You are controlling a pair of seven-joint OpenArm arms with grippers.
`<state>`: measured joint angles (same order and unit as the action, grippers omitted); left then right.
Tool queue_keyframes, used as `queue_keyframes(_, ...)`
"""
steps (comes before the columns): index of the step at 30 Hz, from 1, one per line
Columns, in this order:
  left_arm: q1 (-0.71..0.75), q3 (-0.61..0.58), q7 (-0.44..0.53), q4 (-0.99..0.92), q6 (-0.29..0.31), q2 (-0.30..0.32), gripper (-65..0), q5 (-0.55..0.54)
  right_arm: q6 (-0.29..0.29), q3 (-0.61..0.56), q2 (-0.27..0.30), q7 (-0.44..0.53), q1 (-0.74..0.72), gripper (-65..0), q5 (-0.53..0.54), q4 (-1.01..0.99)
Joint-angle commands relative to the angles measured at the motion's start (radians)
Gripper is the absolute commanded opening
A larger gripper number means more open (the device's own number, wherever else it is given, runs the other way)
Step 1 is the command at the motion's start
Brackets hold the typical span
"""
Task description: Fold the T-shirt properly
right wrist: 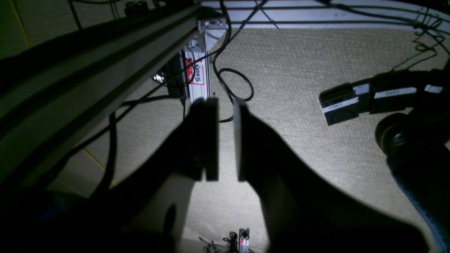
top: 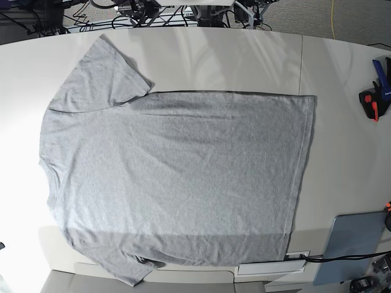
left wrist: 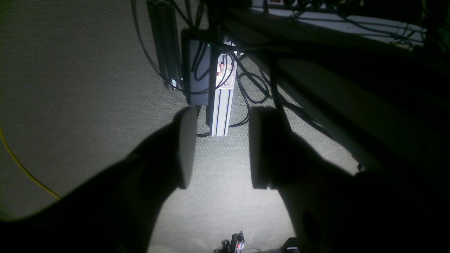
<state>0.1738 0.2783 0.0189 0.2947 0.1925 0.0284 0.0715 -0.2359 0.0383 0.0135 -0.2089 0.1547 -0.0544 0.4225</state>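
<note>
T-shirt [top: 177, 177] fills most of the base view, spread flat w/ plain side up, neck to the left, hem to the right, one sleeve [top: 101, 73] angled toward the far-left corner of the table [top: 342, 91], other sleeve at the near edge. No fold made yet, so I'd judge the task is at its very start.

Neither arm shows over the shirt. Both wrist views look down at woven carpet beside the table frame, so the arms prob. hang off the table edge. Left gripper [left wrist: 219, 147]: jaws partly open, nothing between. Right gripper [right wrist: 226, 140]: jaws narrow, slim gap, nothing held.

Next move calls for bringing both arms up over the shirt and pinching an edge, maybe sleeve side and hem corner, for a first lengthwise fold.

Fabric: soft heather-grey knit, matte, faint creases, limp so it'll drape when lifted. Right of the shirt: orange-black clamp [top: 374, 101]. Past the hem's near corner: flat grey-blue panel [top: 354, 241], rigid-looking.
</note>
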Motion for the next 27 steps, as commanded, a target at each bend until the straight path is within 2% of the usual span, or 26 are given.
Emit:
queue_keyframes(1,0.003,0.0,0.005,0.002,0.007,0.006,-39.4,0.005,-0.006,0.003,0.003,-0.001,-0.002,-56.5,0.001,0.008)
queue_keyframes(13,0.029,0.0,0.005,0.023,0.015,0.02,-39.4,0.004,-0.007,0.003,0.012,0.004,-0.003,-56.5,0.001,0.008)
queue_keyframes(19,0.051,-0.001,0.005,0.071,0.082,0.026,-39.4,0.004,-0.007,0.003,0.02,0.003,-0.002,-56.5,0.001,0.008)
queue_keyframes(27,0.051,-0.001,0.004,0.072,0.081,0.025,-39.4,0.004,-0.007,0.003,0.02,0.003,-0.002,-56.5,0.001,0.008)
